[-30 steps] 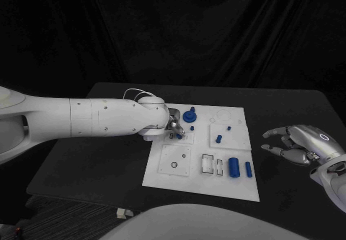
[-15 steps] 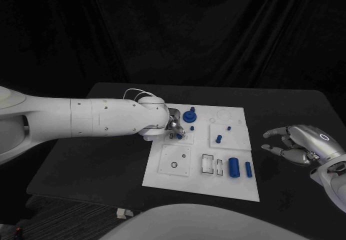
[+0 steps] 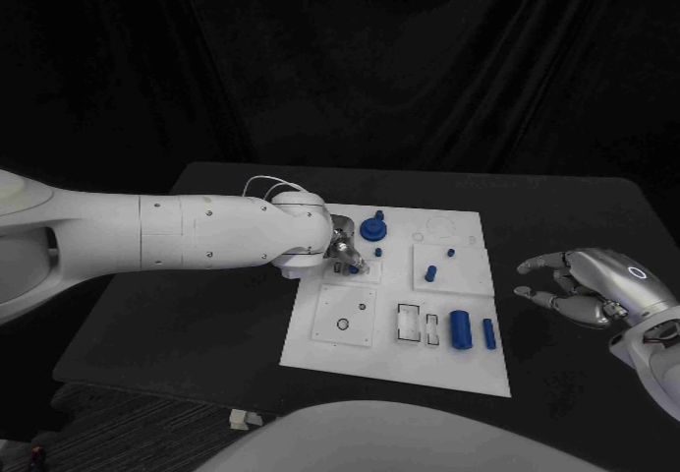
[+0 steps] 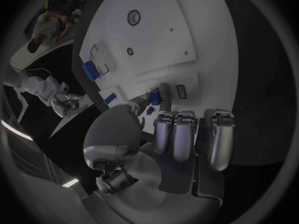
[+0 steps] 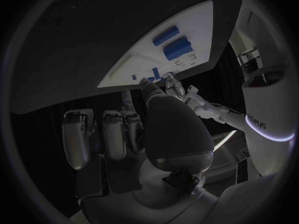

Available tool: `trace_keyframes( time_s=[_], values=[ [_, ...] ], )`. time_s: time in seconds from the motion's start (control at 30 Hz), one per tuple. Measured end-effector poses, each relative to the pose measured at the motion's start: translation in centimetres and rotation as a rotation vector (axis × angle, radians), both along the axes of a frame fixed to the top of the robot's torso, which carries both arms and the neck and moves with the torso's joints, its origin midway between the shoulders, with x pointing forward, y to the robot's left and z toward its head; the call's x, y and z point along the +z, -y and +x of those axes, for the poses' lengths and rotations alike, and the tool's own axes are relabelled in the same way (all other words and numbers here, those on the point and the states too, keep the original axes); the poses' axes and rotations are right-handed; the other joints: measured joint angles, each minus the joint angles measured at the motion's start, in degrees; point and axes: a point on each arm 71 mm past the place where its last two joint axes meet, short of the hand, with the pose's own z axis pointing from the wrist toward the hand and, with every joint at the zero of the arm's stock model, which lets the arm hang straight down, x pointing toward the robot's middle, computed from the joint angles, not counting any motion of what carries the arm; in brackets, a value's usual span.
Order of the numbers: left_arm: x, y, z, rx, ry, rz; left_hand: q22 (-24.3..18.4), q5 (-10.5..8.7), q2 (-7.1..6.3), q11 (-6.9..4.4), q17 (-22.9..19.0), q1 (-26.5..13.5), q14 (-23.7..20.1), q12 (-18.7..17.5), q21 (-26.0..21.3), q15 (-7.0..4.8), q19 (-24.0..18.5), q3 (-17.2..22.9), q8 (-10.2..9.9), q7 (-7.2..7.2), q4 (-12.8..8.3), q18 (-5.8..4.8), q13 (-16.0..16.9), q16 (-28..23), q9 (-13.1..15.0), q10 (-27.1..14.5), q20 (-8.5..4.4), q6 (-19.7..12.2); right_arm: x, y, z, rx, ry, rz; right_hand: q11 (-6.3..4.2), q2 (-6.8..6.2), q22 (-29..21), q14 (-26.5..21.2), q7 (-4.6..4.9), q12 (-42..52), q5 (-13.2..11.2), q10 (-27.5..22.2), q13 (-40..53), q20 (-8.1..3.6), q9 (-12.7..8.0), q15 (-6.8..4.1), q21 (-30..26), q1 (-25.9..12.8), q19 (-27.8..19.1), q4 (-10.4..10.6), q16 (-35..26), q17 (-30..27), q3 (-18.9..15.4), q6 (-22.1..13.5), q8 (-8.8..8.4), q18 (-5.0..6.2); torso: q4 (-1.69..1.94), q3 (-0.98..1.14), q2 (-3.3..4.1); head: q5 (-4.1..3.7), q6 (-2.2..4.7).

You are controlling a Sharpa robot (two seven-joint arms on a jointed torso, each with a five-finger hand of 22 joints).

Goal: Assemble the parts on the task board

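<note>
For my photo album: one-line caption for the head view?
Left hand works at the white board; right hand waits beside it.

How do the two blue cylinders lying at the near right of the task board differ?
The thick cylinder is clearly wider than the thin cylinder. The thick cylinder lies closer to the rectangular slots; the thin cylinder lies nearer the right edge of the task board. Both are blue, lie flat side by side, apart, and neither robot hand touches them.

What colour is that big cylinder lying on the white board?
Blue; the big cylinder shows best in the head view.
</note>
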Motion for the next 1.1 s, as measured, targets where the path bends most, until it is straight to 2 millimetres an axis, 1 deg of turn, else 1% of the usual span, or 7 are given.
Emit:
trace_keyframes(
  time_s=[0.13, 0.3, 0.4, 0.57, 0.77, 0.97, 1.1],
  values=[
    [-0.03, -0.03, 0.03, 0.0, -0.001, 0.001, 0.0, -1.33, -0.03, 0.0, 0.0, -1.3, 0.0, 0.0, 0.0, 0.0, 0.0, -3.0, -0.5, 0.2, 2.2, 0.0, 0.0, 0.0, -0.2, 0.0, 0.0, 0.2, -0.05, 0.01, -0.01, -0.001, -0.001, -0.001, 0.0, 0.0, 0.0, 0.0, 0.0, 0.0, 0.0, 0.0, 0.0, 0.0, 0.0, 0.0, 0.0, 0.0, 0.0, 0.0, 0.0, 0.0, 0.0, 0.0, 0.0, 0.0, -0.01, -0.01, 0.02, 0.0, 0.0],
    [-0.05, -0.1, 0.07, 0.0, -0.001, 0.001, 0.0, -4.3, 0.34, 0.0, 0.0, -2.2, 0.0, 0.0, 0.0, 0.0, 0.0, -6.5, -1.1, 0.32, 5.0, 0.0, 0.0, 0.0, -0.3, 0.0, 0.0, 0.5, -0.09, 0.04, -0.03, -0.002, -0.003, -0.001, 0.0, 0.0, 0.0, 0.0, 0.0, 0.0, 0.0, 0.0, 0.0, 0.0, 0.0, 0.0, 0.0, 0.0, 0.0, 0.0, 0.0, 0.0, 0.0, 0.0, 0.0, 0.0, -0.01, -0.01, 0.02, -0.01, 0.0],
    [-0.05, -0.11, 0.08, 0.0, -0.002, 0.002, 0.0, -5.51, 0.54, 0.0, 0.0, -2.9, 0.0, 0.0, 0.0, 0.0, 0.0, -8.1, -1.1, 0.35, 6.2, 0.0, 0.0, 0.0, -0.3, 0.0, 0.0, 0.5, -0.11, 0.06, -0.03, -0.002, -0.004, -0.002, 0.0, 0.0, 0.0, 0.0, 0.0, 0.0, 0.0, 0.0, 0.0, 0.0, 0.0, 0.0, 0.0, 0.0, 0.0, 0.0, 0.0, 0.0, 0.0, 0.0, 0.0, 0.0, -0.01, -0.01, 0.04, -0.01, 0.0],
    [-0.05, -0.12, 0.09, -0.001, -0.003, 0.003, 0.0, -5.95, 0.71, 0.0, 0.0, -3.2, 0.0, 0.0, 0.0, 0.0, 0.0, -9.2, -1.1, 0.52, 7.2, 0.0, 0.0, 0.0, -0.2, 0.0, 0.0, 0.7, -0.13, 0.07, -0.03, -0.003, -0.004, -0.002, 0.0, 0.03, 0.0, 0.0, 0.0, 0.0, 0.0, 0.0, 0.0, 0.0, -0.1, 0.0, 0.0, 0.0, 0.0, 0.0, 0.0, 0.0, 0.0, 0.0, 0.0, 0.0, -0.02, -0.01, 0.05, 0.07, 0.0],
    [-0.03, -0.25, 0.06, 0.0, -0.003, 0.001, 0.0, -6.16, 0.71, 0.0, 0.0, -3.2, 0.0, 0.0, 0.0, 0.0, 0.0, -9.7, -1.1, 0.52, 7.7, 0.0, 0.0, 0.0, 0.2, 0.0, 0.0, 1.1, -0.14, 0.07, -0.03, -0.003, -0.004, -0.002, 0.0, 0.24, 0.0, 0.0, 0.0, 0.0, 0.0, 0.0, 0.0, 0.0, -0.1, 0.0, 0.0, 0.2, 0.0, 0.0, 0.0, 0.0, 0.0, 0.0, 0.0, 0.0, -0.03, -0.02, 0.08, 0.08, 0.0],
    [-0.04, -0.49, -0.01, 0.004, 0.003, -0.006, 0.0, -6.1, 1.03, 0.0, 0.0, -2.9, 0.0, 0.0, 0.0, 0.0, 0.0, -10.2, -0.8, 0.31, 7.3, 0.0, 0.0, 0.0, 1.0, 0.0, 0.0, 1.3, -0.15, 0.13, -0.02, -0.005, -0.004, -0.003, 0.0, 0.24, 0.0, 0.0, 0.13, 0.0, 0.0, 0.0, 0.0, 0.0, -0.1, 0.0, 0.0, 0.2, 0.0, 0.0, 0.0, 0.0, 0.0, 0.1, 0.0, 0.0, -0.04, -0.04, 0.08, -0.05, 0.0],
    [-0.02, -0.52, -0.01, 0.004, 0.006, -0.01, 0.0, -5.41, 0.86, 0.0, 0.0, -1.6, 0.0, 0.0, 0.0, 0.0, 0.0, -10.7, -0.8, 0.31, 6.8, 0.0, 0.0, 0.0, 1.4, 0.0, 0.0, 1.3, -0.16, 0.14, -0.01, -0.005, -0.004, -0.003, 0.0, 0.23, 0.0, 0.0, 0.21, 0.0, 0.0, 0.0, 0.0, 0.0, -0.1, 0.0, 0.0, 0.2, 0.0, 0.0, 0.0, 0.0, 0.0, 0.2, 0.0, 0.0, -0.06, -0.04, 0.08, -0.02, 0.0]
  ],
)
